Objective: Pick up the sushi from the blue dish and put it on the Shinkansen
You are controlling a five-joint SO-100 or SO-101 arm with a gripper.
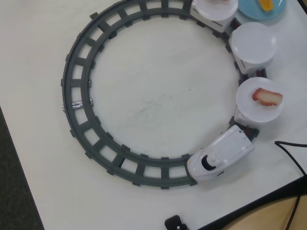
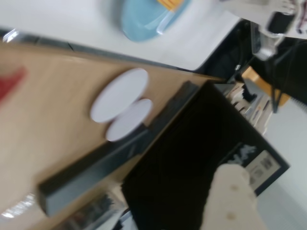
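The yellow-orange sushi (image 1: 265,5) lies on the blue dish (image 1: 249,10) at the top right edge of the overhead view, cut off by the frame. The white Shinkansen (image 1: 220,154) stands on the track at the lower right and pulls cars topped by white plates (image 1: 253,40). The nearest plate carries a red-and-white piece (image 1: 267,97). The wrist view is blurred. It shows the blue dish (image 2: 139,24) and the sushi (image 2: 170,4) at the top, far off. Of my gripper only one cream finger (image 2: 232,201) shows at the bottom right, and nothing is seen in it.
The dark grey circular track (image 1: 79,96) fills the white table. A black cable (image 1: 292,153) runs at the right edge. The wrist view shows a wooden surface with two white discs (image 2: 120,93), a dark bar (image 2: 110,158) and a black box (image 2: 192,158).
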